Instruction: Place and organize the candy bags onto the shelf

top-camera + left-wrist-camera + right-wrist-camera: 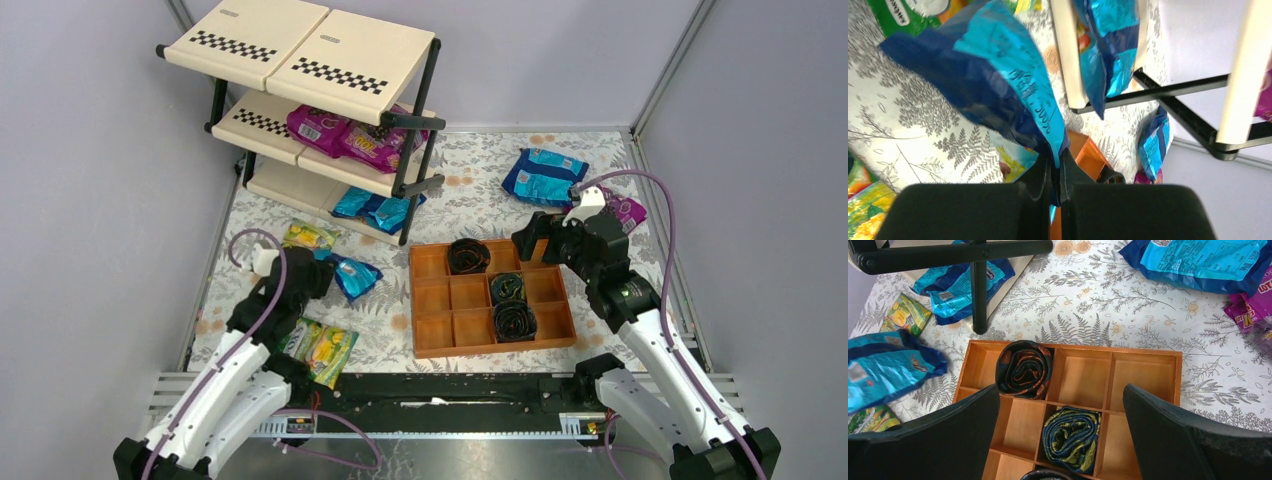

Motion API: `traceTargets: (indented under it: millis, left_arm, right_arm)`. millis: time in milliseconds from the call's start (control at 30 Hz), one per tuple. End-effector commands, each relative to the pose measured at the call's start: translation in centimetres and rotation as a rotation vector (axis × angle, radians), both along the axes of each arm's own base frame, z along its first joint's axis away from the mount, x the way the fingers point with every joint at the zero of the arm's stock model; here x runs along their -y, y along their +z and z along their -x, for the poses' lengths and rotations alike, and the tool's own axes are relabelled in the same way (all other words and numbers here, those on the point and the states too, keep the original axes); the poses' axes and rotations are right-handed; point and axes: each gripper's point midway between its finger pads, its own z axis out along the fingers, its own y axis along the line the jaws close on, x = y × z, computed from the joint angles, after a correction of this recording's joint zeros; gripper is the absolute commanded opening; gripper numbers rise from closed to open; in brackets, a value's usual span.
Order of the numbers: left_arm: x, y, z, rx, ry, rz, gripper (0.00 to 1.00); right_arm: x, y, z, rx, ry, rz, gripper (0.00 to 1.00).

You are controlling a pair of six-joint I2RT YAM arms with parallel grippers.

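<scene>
Fern-print tablecloth [908,125] lies beneath left fingers [1040,176] pinching blue candy bag [993,75], lettering blurred.

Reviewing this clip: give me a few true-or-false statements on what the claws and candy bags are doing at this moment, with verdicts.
1. The left claw is shut on a blue candy bag. True.
2. The right claw is also gripping something. False: it is open and empty above the tray.
3. Magenta bags lie on the shelf's middle tier. True.
4. Five of the tray's compartments are filled. False: only three hold dark rolls.
</scene>
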Motion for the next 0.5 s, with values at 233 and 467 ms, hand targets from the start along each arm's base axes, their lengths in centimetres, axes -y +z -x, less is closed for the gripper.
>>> traceTargets:
  millis: [233,467]
  left_arm:
    - [-7.5,15.5,-5.2,0.254,0.172,-0.278,0.0]
    - [-12.4,17.2,-9.7,0.327,0.172,-0.301,0.0]
  right_arm:
    - [0.0,1.0,-0.2,0.042,0.0,-0.012,1.0]
    - [-0.2,1.2,-0.1,0.043,0.01,-0.02,1.0]
